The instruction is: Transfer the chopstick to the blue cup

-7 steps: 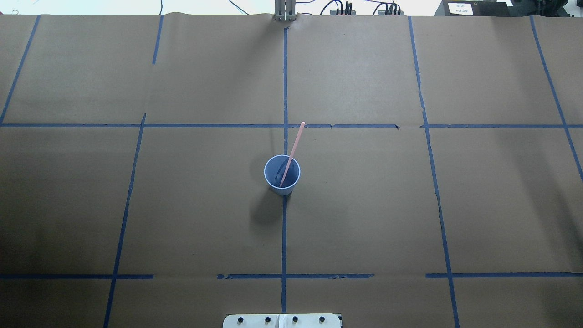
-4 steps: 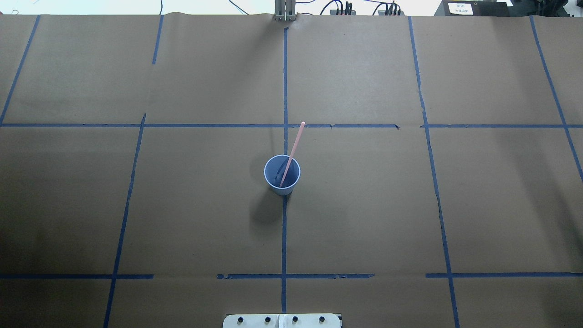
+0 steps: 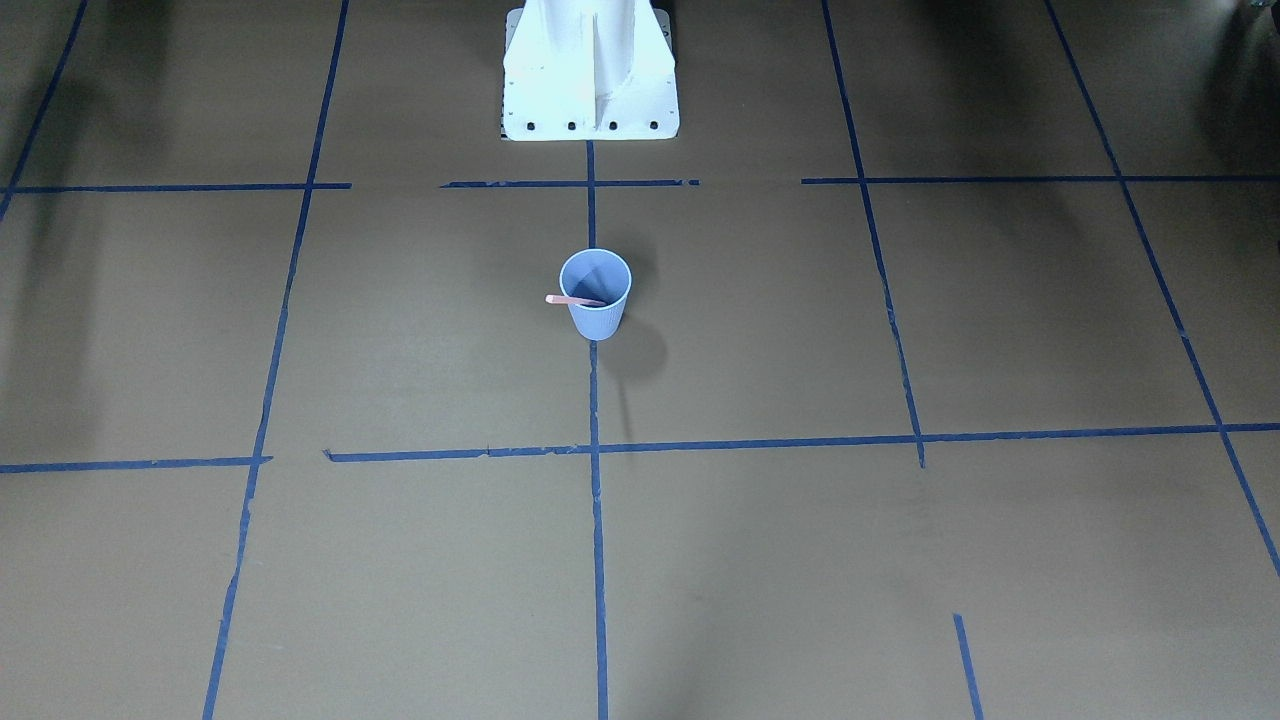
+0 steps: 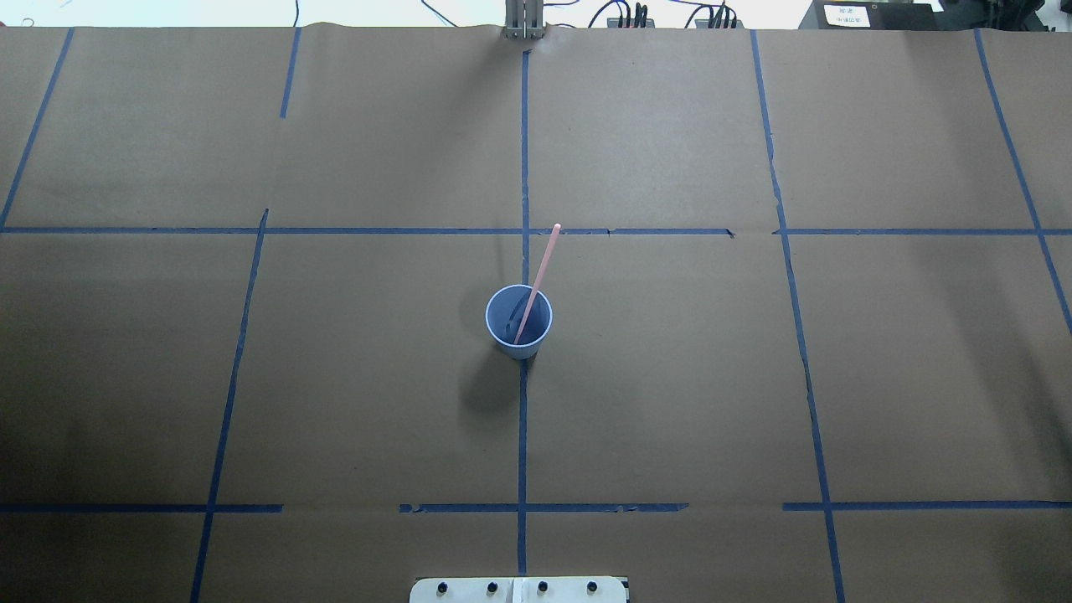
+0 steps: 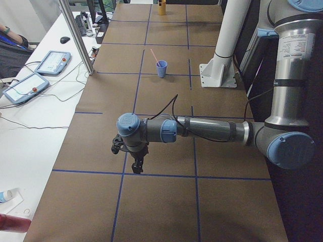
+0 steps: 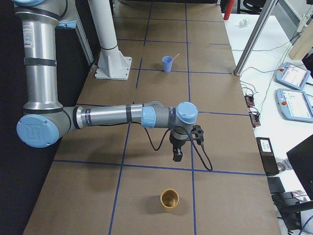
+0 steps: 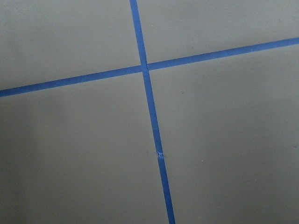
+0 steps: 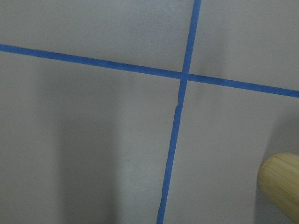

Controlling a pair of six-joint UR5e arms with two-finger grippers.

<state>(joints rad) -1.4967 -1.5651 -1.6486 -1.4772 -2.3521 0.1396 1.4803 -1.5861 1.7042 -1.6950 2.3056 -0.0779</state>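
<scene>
The blue cup (image 4: 502, 325) stands upright at the table's middle on a tape line. It also shows in the front view (image 3: 598, 312) and both side views (image 5: 161, 69) (image 6: 167, 64). One pale pink chopstick (image 4: 543, 260) stands in it, leaning on the rim and sticking out toward the far side (image 3: 566, 299) (image 5: 154, 54). My left gripper (image 5: 136, 166) hangs over the table far from the cup. My right gripper (image 6: 177, 156) hangs far off at the other end. I cannot tell whether either is open. Neither wrist view shows fingers.
A bamboo-coloured cup (image 6: 169, 199) stands near my right gripper, and its edge shows in the right wrist view (image 8: 281, 184). The white robot pedestal (image 3: 590, 80) stands on the near side of the blue cup. Tablets (image 5: 55, 60) and a metal post (image 5: 75, 35) are beside the table.
</scene>
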